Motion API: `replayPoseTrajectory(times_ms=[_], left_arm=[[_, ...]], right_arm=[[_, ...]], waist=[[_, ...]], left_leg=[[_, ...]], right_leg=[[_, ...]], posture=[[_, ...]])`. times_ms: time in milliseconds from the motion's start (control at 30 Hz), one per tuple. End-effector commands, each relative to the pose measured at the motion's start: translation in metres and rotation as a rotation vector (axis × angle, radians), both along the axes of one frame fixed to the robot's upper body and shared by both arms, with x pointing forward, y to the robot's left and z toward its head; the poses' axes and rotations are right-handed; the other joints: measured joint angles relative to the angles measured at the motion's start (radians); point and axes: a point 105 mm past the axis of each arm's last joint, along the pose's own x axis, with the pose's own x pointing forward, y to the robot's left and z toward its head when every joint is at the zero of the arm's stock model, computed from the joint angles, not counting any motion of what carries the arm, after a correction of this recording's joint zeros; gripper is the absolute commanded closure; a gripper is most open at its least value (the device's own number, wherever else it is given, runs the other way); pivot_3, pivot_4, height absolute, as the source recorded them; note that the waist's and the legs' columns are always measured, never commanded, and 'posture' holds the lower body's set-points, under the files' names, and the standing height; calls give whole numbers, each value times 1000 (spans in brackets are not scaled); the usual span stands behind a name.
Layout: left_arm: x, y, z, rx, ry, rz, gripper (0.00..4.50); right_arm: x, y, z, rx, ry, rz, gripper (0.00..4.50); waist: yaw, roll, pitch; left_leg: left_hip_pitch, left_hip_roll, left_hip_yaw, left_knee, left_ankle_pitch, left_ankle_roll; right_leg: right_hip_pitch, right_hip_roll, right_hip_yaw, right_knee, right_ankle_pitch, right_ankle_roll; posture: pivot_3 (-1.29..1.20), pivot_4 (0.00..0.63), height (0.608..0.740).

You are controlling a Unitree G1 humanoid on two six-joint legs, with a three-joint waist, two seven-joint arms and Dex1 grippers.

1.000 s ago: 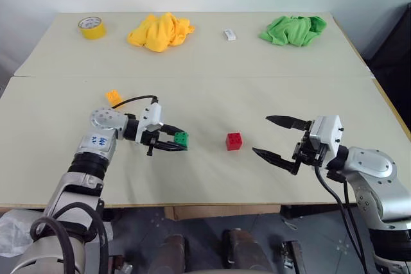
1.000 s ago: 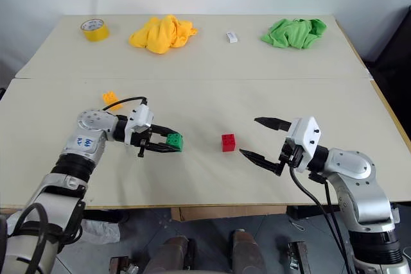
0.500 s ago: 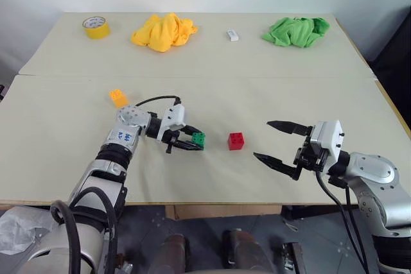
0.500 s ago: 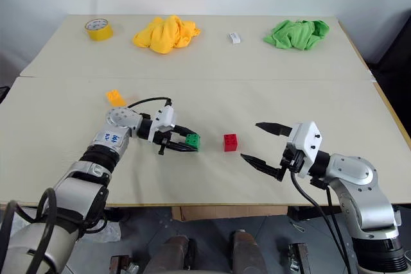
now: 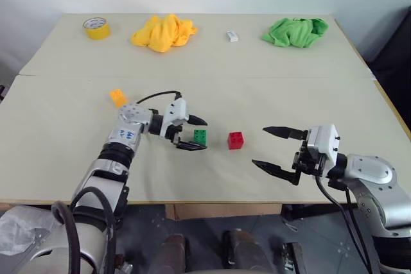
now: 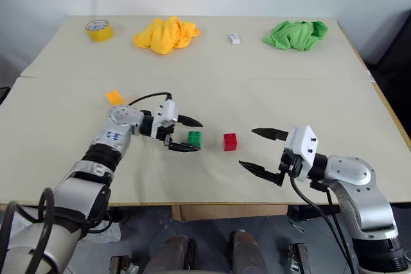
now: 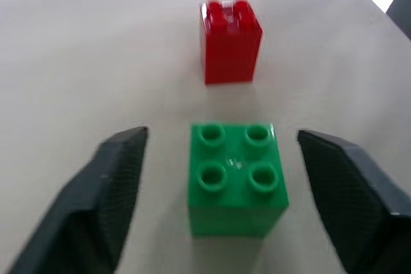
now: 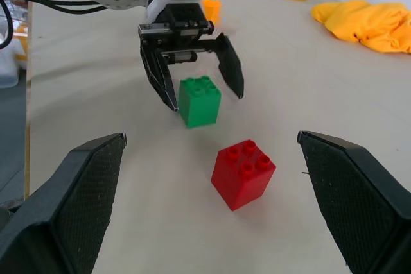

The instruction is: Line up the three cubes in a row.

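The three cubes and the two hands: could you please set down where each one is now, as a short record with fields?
green cube: on the table, between the open fingers of the left hand, no finger touching it
red cube: just right of the green one, a small gap between them
orange cube: far to the left and farther back, out of line
right hand: open, off the table, right of the red cube
row: not yet complete

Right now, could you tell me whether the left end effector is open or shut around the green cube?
Open: the left end effector straddles the green cube, with gaps at both fingers.
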Motion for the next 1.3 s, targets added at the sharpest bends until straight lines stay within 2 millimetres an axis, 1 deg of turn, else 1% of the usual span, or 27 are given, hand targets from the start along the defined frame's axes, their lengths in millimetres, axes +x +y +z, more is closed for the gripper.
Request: replayPoseTrajectory(times_ms=[33, 67, 167, 200, 233, 267, 333, 433, 533, 600, 667, 700, 767, 867, 900, 933, 967, 1000, 1067, 1100, 1133, 1167, 1200, 1267, 1300], left_arm=[[-12, 32, 18, -57, -44, 44, 509], [-18, 45, 21, -78, -62, 80, 509], [-33, 70, 31, -142, -91, 191, 509], [-39, 87, 34, -189, -103, 287, 331], [-44, 98, 37, -218, -112, 356, 144], [-52, 110, 35, -231, -109, 432, 25], [-68, 128, 27, -253, -131, 588, 25], [-86, 162, 21, -394, -186, 921, 25], [-108, 206, -1, -502, -194, 1261, 25], [-133, 237, -19, -538, -216, 1499, 25], [-149, 253, -27, -562, -226, 1632, 25], [-153, 254, -27, -572, -227, 1659, 25], [-153, 248, -26, -569, -224, 1660, 25], [-142, 236, -27, -524, -194, 1616, 25], [-126, 227, -24, -524, -159, 1602, 25], [-115, 220, -22, -522, -136, 1596, 25], [-97, 214, -14, -527, -122, 1606, 25], [-85, 209, -9, -527, -115, 1616, 25], [-48, 194, 12, -568, -118, 1609, 25], [-29, 189, 22, -558, -127, 1633, 25], [-16, 186, 29, -545, -135, 1655, 25], [-5, 186, 36, -485, -185, 1698, 25], [4, 189, 41, -470, -208, 1751, 25], [17, 194, 44, -497, -163, 1845, 25], [30, 188, 43, -473, -132, 1836, 25]], right_arm=[[-1, 9, 8, 21, -28, 59, 0], [-1, 12, 10, 32, -35, 74, 0], [2, 19, 16, 69, -46, 95, 0], [4, 23, 20, 88, -55, 106, 0], [6, 26, 22, 101, -61, 114, 0], [6, 29, 23, 114, -50, 131, 0], [7, 34, 27, 142, -55, 152, 0], [8, 45, 28, 140, -83, 197, 0], [4, 55, 34, 150, -101, 238, 0], [3, 59, 36, 160, -106, 249, 0], [3, 59, 35, 158, -105, 247, 0], [3, 57, 33, 150, -100, 243, 0], [4, 54, 29, 139, -93, 234, 0], [4, 54, 28, 136, -84, 234, 0], [4, 54, 28, 135, -83, 235, 0], [4, 54, 28, 134, -82, 235, 0], [4, 54, 28, 133, -83, 233, 0], [4, 54, 28, 132, -84, 232, 0], [4, 53, 27, 129, -77, 227, 0], [3, 53, 26, 126, -69, 231, 0], [2, 54, 25, 124, -63, 234, 0], [2, 54, 24, 121, -58, 238, 0], [1, 55, 24, 118, -58, 241, 0], [2, 55, 25, 121, -62, 239, 0], [2, 56, 26, 121, -65, 238, 0]], waist=[[-9, 0, 0], [-11, 0, 0], [-18, 0, 0], [-17, 0, 0], [-19, 0, 0], [-20, 0, 0], [-22, 1, 0], [-19, 1, 0], [-6, 1, 0], [0, 1, 0], [5, 0, 0], [8, -1, 0], [19, -1, -1], [29, -1, -1], [29, -1, -1], [31, -1, 0], [32, -1, 0], [33, -1, -1], [33, -2, -1], [32, -2, -1], [30, -2, -1], [28, -2, -1], [22, -2, -1], [4, -2, -1], [-1, -2, -1]], left_leg=[[0, 1, 0, 0, 0, 0], [0, 1, 0, -1, 0, -1], [0, 2, 0, -2, -1, -2], [0, 2, -1, -1, -1, -2], [0, 2, -1, -1, -1, -2], [0, 2, -1, -1, -1, -1], [0, 2, -1, -1, -2, -1], [1, 1, 0, -3, -3, 0], [1, 1, -1, -2, -3, 1], [2, 1, -1, -1, -5, 4], [2, 1, -1, -1, -6, 5], [2, 1, -1, -1, -6, 5], [2, 0, -2, -1, -6, 6], [2, -1, -2, -1, -6, 6], [3, -2, -2, -1, -6, 6], [3, -2, -2, -1, -6, 6], [3, -2, -3, -1, -6, 6], [3, -2, -4, -1, -6, 6], [2, -3, -5, -1, -5, 6], [2, -3, -5, 0, -5, 6], [2, -4, -5, 0, -4, 4], [2, -4, -5, 0, -2, 0], [2, -4, -4, 0, -2, 0], [2, -4, 0, -1, -2, 0], [2, -3, 1, -2, -2, 0]], right_leg=[[0, 1, 0, 0, 0, 0], [0, 1, 0, 0, 0, 0], [-1, 1, 0, 0, 0, -1], [0, 0, 0, 0, 0, -1], [0, 0, 0, -1, 0, -1], [0, -1, 0, -1, 0, -1], [0, -1, 0, -2, 0, -1], [2, -2, 1, -2, 0, -1], [2, -3, 0, -5, 0, -1], [2, -3, 0, -5, 0, -1], [3, -3, 0, -5, 0, -1], [3, -3, -1, -5, 0, -1], [4, -4, -2, -6, 0, -1], [5, -5, -2, -6, 0, 0], [5, -6, -2, -6, 0, 0], [6, -6, -2, -6, 0, 0], [6, -6, -3, -6, 0, 0], [6, -6, -4, -6, 0, 0], [6, -6, -5, -5, 0, 0], [5, -6, -5, -4, 1, 0], [5, -6, -5, -4, 1, 0], [5, -6, -5, -4, 1, 1], [4, -5, -4, -3, 1, 1], [3, -4, -2, -2, 1, 1], [2, -4, -2, -1, 1, 1]], posture=[[0, 150, 740], [0, 150, 740], [0, 150, 740], [0, 150, 740], [0, 150, 740], [0, 150, 740], [0, 150, 740], [0, 150, 740], [0, 150, 740], [0, 150, 740], [0, 150, 740], [0, 150, 740], [0, 150, 740], [0, 150, 740], [0, 150, 740], [0, 150, 740], [0, 150, 740], [0, 150, 740], [0, 150, 740], [0, 150, 740], [0, 150, 740], [0, 150, 740], [0, 150, 740], [0, 150, 740], [0, 150, 740]])
